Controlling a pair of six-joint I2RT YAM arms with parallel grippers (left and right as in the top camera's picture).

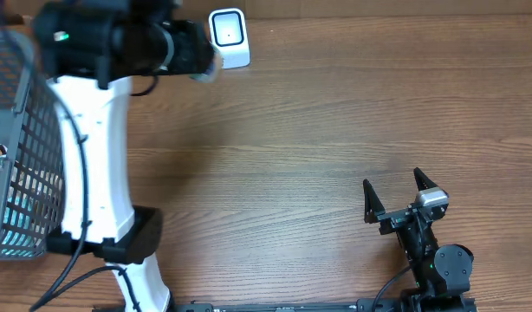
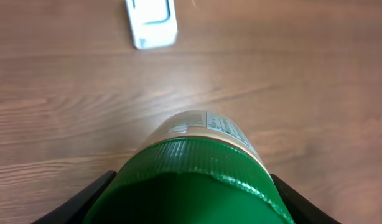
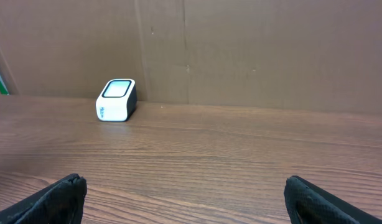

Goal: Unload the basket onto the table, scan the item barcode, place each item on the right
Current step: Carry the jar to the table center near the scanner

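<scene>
Jar btwn left pincer jaws

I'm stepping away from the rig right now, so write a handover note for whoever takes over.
Left gripper: shut on the jar, near the scanner.
Right gripper: open, empty, apart from both.
Basket: far left.
Done: jar is in hand by the scanner.
Left: turn its barcode to the scanner; the barcode is not visible in any view.
</scene>
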